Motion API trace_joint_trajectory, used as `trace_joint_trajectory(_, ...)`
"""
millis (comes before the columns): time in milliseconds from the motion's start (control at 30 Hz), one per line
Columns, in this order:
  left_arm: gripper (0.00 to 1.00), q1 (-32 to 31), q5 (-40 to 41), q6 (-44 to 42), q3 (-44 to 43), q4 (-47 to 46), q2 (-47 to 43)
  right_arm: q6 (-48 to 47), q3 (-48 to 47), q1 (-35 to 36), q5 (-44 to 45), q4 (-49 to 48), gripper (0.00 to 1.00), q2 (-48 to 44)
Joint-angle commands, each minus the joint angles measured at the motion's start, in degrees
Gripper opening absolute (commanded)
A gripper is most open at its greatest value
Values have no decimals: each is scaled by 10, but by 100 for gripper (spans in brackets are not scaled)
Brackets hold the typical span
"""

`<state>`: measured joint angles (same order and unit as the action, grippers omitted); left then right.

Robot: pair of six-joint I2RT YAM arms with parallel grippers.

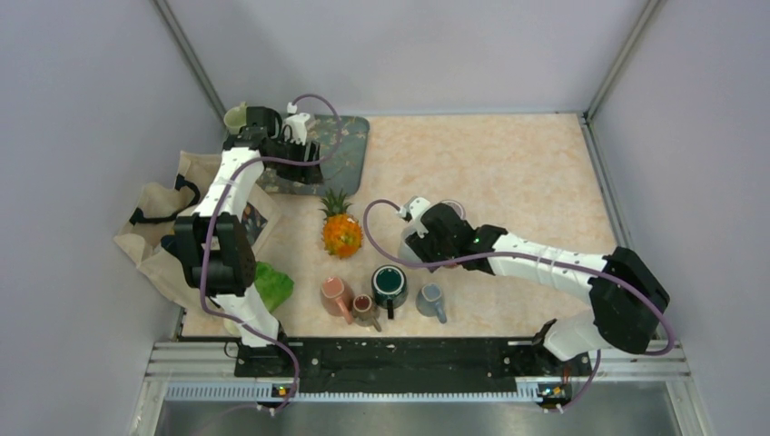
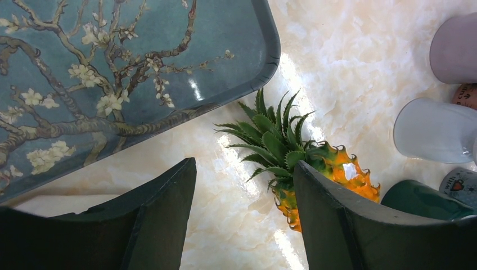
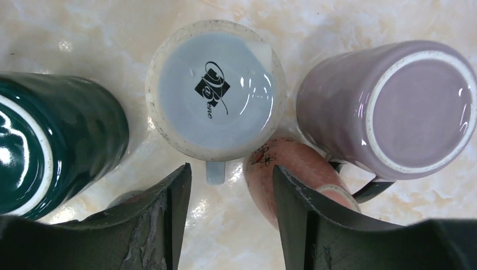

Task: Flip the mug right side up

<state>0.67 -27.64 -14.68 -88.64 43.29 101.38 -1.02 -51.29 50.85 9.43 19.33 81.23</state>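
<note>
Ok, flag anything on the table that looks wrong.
Several mugs stand upside down, among them the pale blue mug, its stamped bottom facing up, and the lilac mug beside it, bottom also up.

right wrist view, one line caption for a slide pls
Open right hand above upside-down pale blue ceramic mug, dark green mug and lilac ceramic mug either side

Robot lab test cell, plain grey walls (image 1: 82,109), aluminium corner struts (image 1: 186,50), mounting rail (image 1: 399,354) (near edge), marble-look tabletop (image 1: 508,163).
</note>
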Motion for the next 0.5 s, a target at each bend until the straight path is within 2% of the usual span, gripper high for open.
trace_joint_trajectory(0,69,2,-15,13,1,-22,-33,42,24,1,10,-61,53,5)
trace_joint_trajectory(267,68,2,-20,22,7,-26,-32,37,53,2,9,-118,51,32)
trace_joint_trajectory(467,67,3,-24,31,10,-26,-33,36,58,1,21,-167,39,53)
